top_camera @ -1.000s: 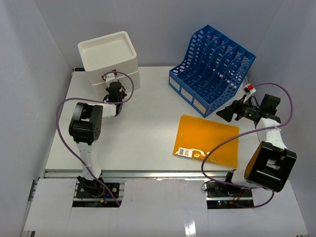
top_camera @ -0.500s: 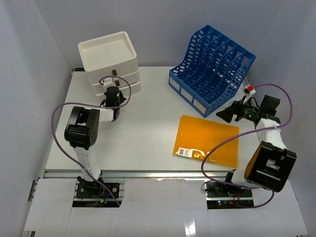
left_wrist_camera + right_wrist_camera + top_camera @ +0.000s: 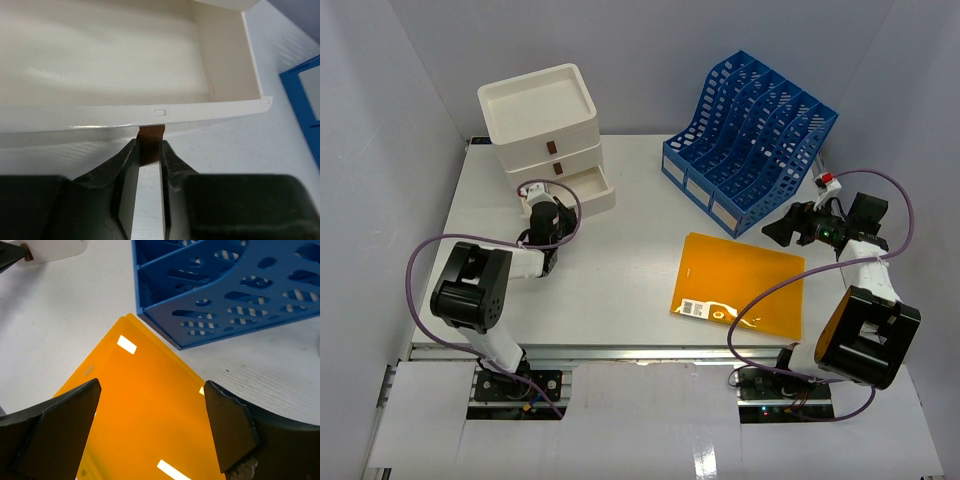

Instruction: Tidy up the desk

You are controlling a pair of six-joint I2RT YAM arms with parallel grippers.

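**Worktop** – the large flat white rectangular worktop (image 3: pixel 620 260), spread beneath both arms with a metal rail (image 3: pixel 620 350) along its near edge. Treat it as rigid, smooth and fixed. You take hold of what lies on it, never of the worktop itself.

**Containers**
- White plastic three-drawer box (image 3: pixel 545 125), far left corner. Its open top tray looks empty. The bottom drawer (image 3: pixel 225 60) stands out from the stack, and nothing shows inside it. It is probably light and slides easily.
- Blue slotted plastic file rack (image 3: pixel 750 140), far right. No papers show in its slots.

**Loose item** – flat orange plastic folder (image 3: pixel 740 285), just in front of the rack. It is likely thin, bendy and slick, so take it by an edge.

**Left gripper** (image 3: pixel 148 150) – jaws closed, pinching the drawer's small brown pull tab (image 3: pixel 150 142).

**Right gripper** (image 3: pixel 150 390) – jaws spread wide and holding nothing, above the folder's far corner, beside the rack.
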